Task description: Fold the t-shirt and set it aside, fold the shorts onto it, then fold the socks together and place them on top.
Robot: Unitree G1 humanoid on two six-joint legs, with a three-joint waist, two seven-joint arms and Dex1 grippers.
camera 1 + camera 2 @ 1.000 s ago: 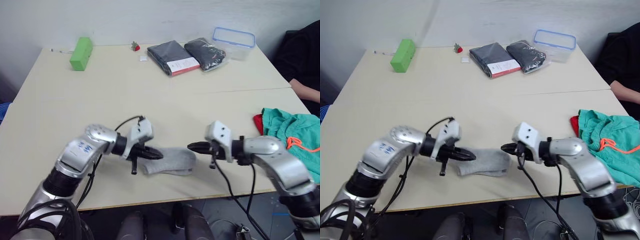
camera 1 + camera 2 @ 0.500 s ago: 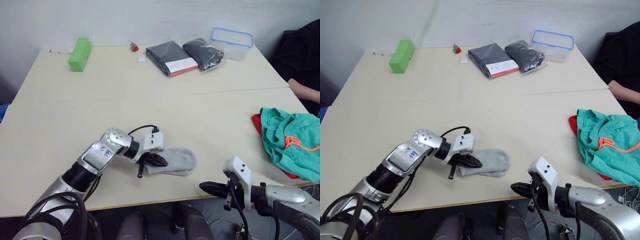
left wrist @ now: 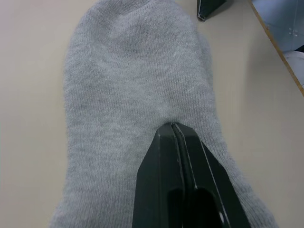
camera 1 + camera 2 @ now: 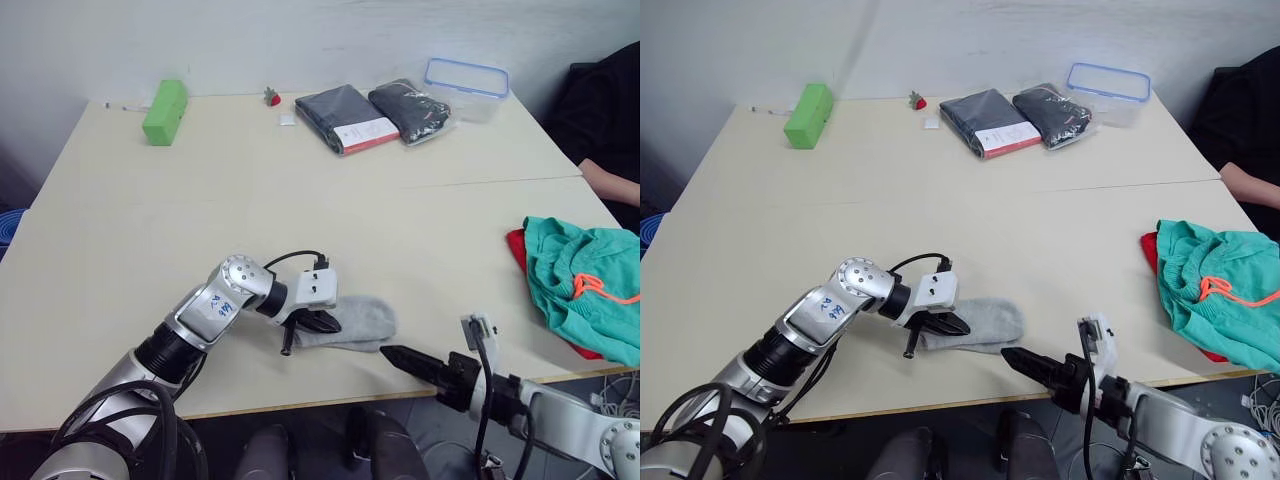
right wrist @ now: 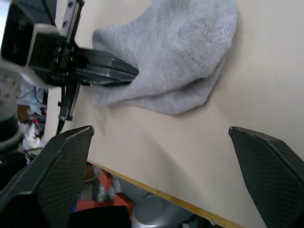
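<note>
the left gripper (image 4: 328,322) rests on the socks (image 4: 358,322), its two black fingers pressed together with their tips lying on top of the grey knit; from the left wrist view it seems no fabric is pinched between them, though the contact line is hard to read. the socks lie flat on the table (image 4: 300,210) as one stacked pair, cuff end under the left gripper and toe end pointing away from it, toward the right arm.

the right gripper (image 4: 412,360) hangs just past the toe end of the socks, near the table's front edge and apart from the fabric. the right wrist view shows its fingers (image 5: 57,171) spread wide, with the socks and the left gripper framed between them further ahead.

the shorts (image 4: 585,285) sit in a rumpled teal heap well off to the outer side of the right gripper, at the table's edge, with an orange drawstring on top. the t-shirt (image 4: 517,248) shows as a red edge sticking out from under the shorts on the side nearer the grippers.
</note>
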